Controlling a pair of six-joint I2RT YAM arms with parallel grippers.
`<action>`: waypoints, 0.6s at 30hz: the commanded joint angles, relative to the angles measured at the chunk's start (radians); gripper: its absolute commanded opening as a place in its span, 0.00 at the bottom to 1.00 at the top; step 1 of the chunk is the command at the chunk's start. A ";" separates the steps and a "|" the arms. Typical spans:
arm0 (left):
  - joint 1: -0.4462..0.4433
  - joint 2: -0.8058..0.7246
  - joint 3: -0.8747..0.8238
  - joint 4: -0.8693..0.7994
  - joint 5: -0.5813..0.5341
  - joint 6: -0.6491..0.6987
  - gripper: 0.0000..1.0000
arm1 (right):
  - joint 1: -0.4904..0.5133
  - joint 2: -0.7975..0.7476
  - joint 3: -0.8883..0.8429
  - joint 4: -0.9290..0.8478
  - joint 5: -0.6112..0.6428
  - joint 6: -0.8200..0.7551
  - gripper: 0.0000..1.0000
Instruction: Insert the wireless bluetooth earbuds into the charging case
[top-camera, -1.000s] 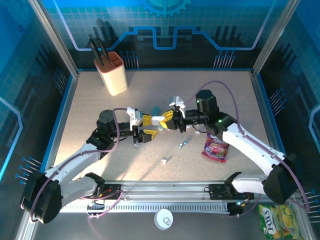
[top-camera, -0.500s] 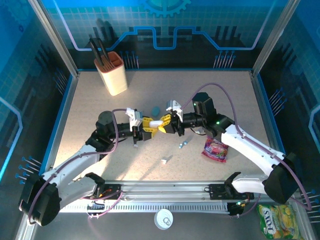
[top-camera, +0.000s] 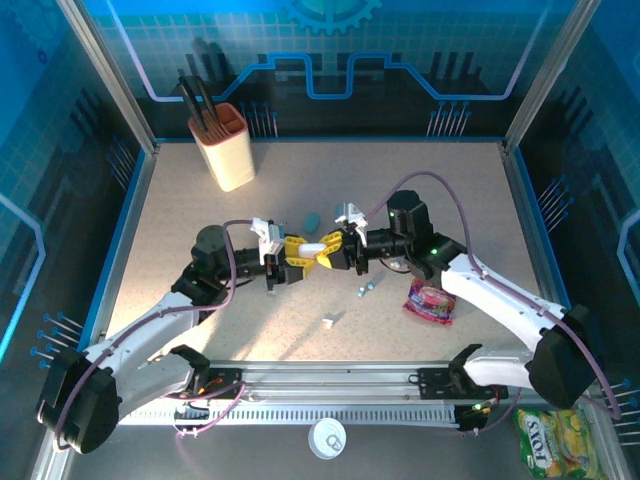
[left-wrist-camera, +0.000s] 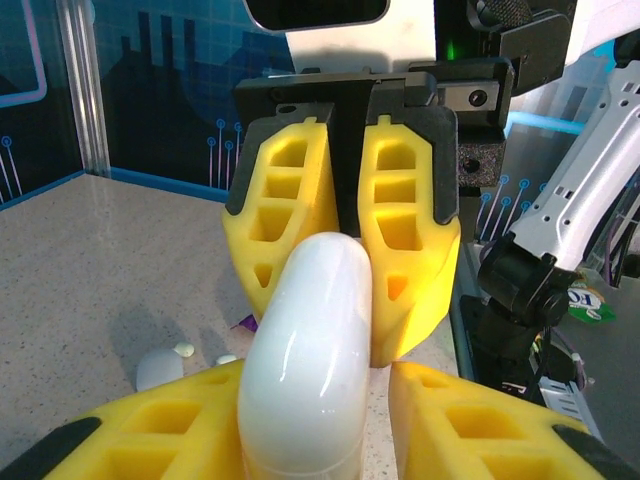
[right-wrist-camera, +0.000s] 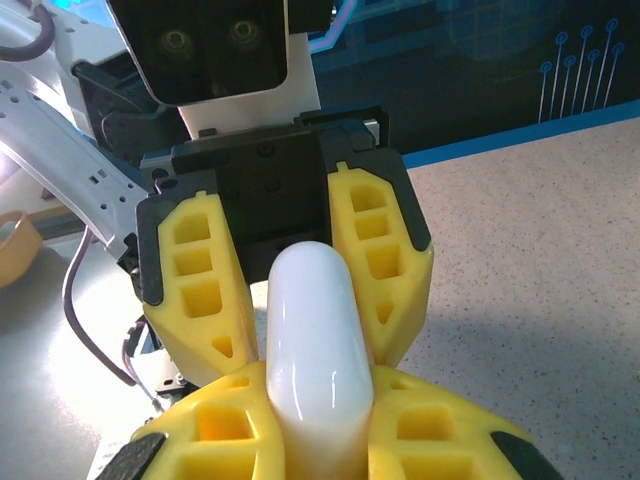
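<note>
Grippers meet nose to nose over the middle of the speckled beige table (top-camera: 170, 200). The top view gives the layout: the left gripper (top-camera: 300, 257) and the right gripper (top-camera: 328, 250) face each other, with a glossy white pebble-shaped plastic case (top-camera: 313, 247) bridging them. Loose on the table lie the tiny white and light-blue plastic earbuds, a white one (top-camera: 328, 322) nearer than the grippers and light-blue ones (top-camera: 366, 289) to its right. These sit just left of a pink snack packet (top-camera: 431, 298). A small teal object (top-camera: 312, 219) sits just beyond the grippers, and a beige cup of dark utensils (top-camera: 226, 148) stands at the far left.

The left wrist view adds the grip itself. The left gripper (left-wrist-camera: 300, 430) holds its yellow fingers (left-wrist-camera: 130, 430) open on both sides of the case (left-wrist-camera: 305, 340), while the right gripper (left-wrist-camera: 345, 270) pinches its far end. Small pale earbuds (left-wrist-camera: 183, 349) lie on the table to the left.

The right wrist view shows the reverse: the right gripper (right-wrist-camera: 318, 425) is clamped on the near end of the case (right-wrist-camera: 312, 330), and the left gripper (right-wrist-camera: 300, 290) is open around the far end.

The case is smooth, elongated and round-ended, with bright highlights; I cannot make out a lid seam.

A second ago the case sat slightly farther and to the right, with the left gripper open wider. Now the two grippers line up. The loose earbuds and packet lie as before.
</note>
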 joint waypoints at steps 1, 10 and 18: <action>-0.011 -0.006 -0.010 0.050 0.012 -0.014 0.42 | -0.011 -0.033 -0.008 0.039 -0.016 0.008 0.01; -0.012 -0.027 -0.017 0.046 0.014 -0.029 0.32 | -0.015 -0.020 -0.004 0.039 -0.037 0.008 0.01; -0.013 -0.035 -0.016 0.031 0.015 -0.012 0.07 | -0.015 -0.033 -0.003 0.049 0.002 0.023 0.13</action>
